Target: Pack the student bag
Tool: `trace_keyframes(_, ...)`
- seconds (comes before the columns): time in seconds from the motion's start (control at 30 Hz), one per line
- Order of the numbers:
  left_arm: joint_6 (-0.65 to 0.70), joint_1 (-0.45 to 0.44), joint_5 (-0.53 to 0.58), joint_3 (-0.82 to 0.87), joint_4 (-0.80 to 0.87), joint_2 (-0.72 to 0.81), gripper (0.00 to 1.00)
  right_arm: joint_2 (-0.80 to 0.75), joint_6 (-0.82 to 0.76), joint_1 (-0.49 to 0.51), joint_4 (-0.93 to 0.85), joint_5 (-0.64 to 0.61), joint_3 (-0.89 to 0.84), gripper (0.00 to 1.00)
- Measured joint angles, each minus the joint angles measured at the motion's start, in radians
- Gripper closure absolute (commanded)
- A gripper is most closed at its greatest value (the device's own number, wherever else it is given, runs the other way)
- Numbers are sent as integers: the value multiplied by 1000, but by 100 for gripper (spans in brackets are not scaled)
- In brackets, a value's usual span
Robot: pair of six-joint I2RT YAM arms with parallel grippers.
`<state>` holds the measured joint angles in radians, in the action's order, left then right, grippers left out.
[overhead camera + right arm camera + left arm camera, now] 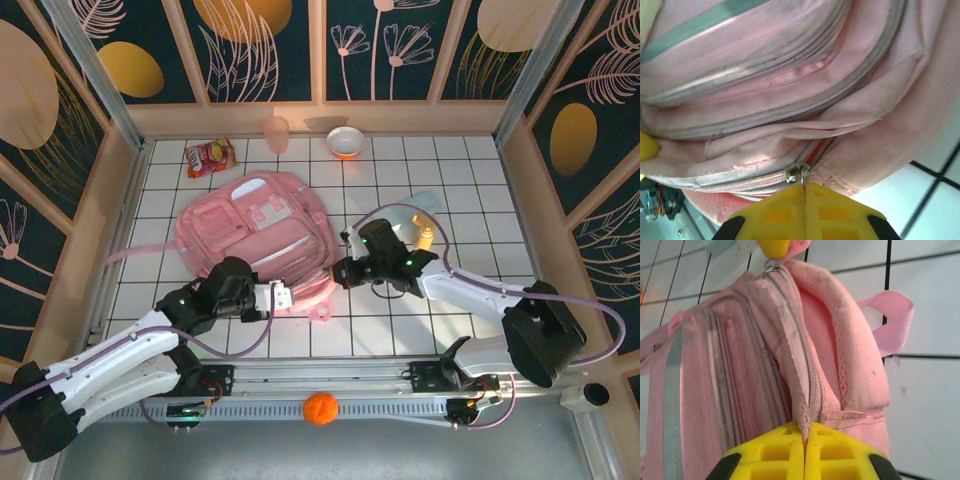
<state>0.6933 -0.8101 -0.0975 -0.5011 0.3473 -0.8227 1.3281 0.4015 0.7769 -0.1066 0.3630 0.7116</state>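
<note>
An orange ball [320, 408] lies nearest, by the arms' bases. Past it, the left claw [804, 432] pinches the student bag [255, 235] by its zip-trimmed edge, and the right claw [804, 187] is clamped on its zip pull [797, 172]. The bag lies flat in the middle of the bench [470, 170].

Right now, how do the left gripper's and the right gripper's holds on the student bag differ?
The left gripper pinches a fold of the white zip trim, while the right gripper pinches the metal zipper pull. From above, the left gripper sits at the student bag's near edge, the right gripper further right, at its near right corner. Both are shut, yellow fingers together, on the bag.
</note>
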Motion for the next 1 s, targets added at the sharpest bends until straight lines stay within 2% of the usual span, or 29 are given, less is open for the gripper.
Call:
trace_keyframes(0.13, -107, 7, -22, -33, 39, -15, 36, 29, 16, 84, 6, -18, 2, 100)
trace_keyframes(0.23, -217, -4, -52, -67, 7, -60, 27, 44, 35, 128, 12, -29, 10, 100)
trace_keyframes(0.4, -336, -37, -49, -68, -84, -170, 24, 64, 53, 161, 26, -31, 23, 100)
trace_keyframes(0.57, -367, -50, -31, -68, -176, -315, 25, 68, 58, 162, 26, -32, 23, 100)
trace_keyframes(0.6, -366, -50, -26, -68, -187, -342, 29, 68, 60, 162, 26, -32, 23, 100)
trace_keyframes(0.63, -362, -50, -24, -68, -196, -364, 41, 68, 61, 162, 26, -34, 23, 100)
trace_keyframes(0.7, -359, -51, -21, -63, -217, -385, 75, 68, 61, 162, 27, -41, 23, 100)
trace_keyframes(0.77, -357, -53, -25, -51, -230, -382, 94, 71, 61, 162, 30, -48, 23, 100)
trace_keyframes(0.8, -358, -55, -31, -43, -235, -376, 100, 76, 61, 162, 33, -50, 23, 100)
trace_keyframes(0.9, -362, -59, -42, -5, -259, -327, 100, 96, 61, 163, 44, -50, 23, 99)
trace_keyframes(1.0, -375, -58, -48, 39, -281, -264, 100, 105, 62, 173, 68, -47, 23, 88)
